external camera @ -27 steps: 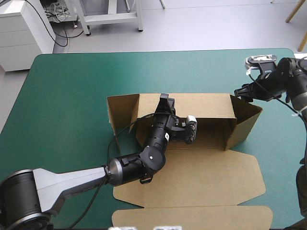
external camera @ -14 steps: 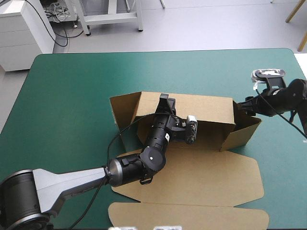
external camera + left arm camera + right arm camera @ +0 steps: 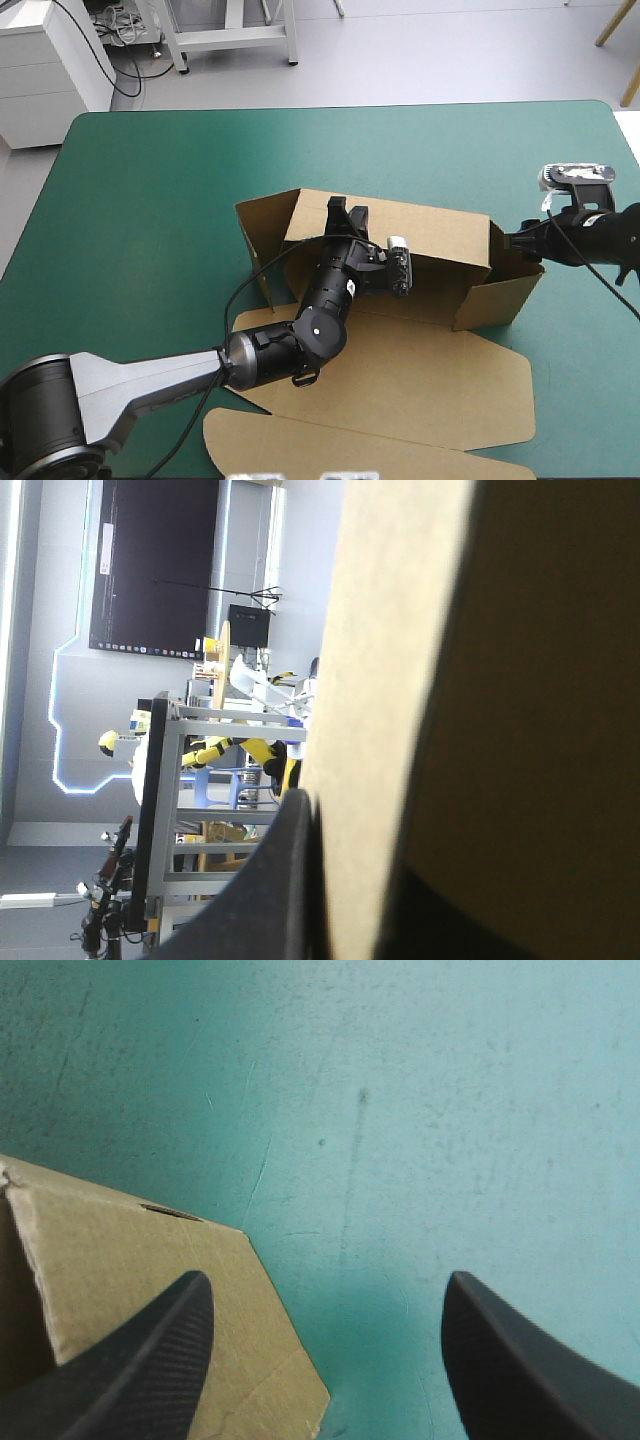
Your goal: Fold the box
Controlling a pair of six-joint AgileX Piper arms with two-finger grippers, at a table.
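High view shows the teal-green surface [image 3: 150, 200] with the brown box [image 3: 440, 235] near its middle. I think the job is about half done. One long wall stands up, and a short flap stands up at each end. The wide front parts [image 3: 430, 385] lie flat, toward the near edge of the surface. They need lifting and tucking, so a lot is left to do. The left hand [image 3: 343, 208] is pinched shut on the top edge of the long wall, with the board between its black fingers [image 3: 280, 880]. The right hand [image 3: 520, 243] is wide open and holds nothing. It sits just by the right end of the box. In the right wrist view a corner of the box shows beside one finger, and I cannot tell if they touch.
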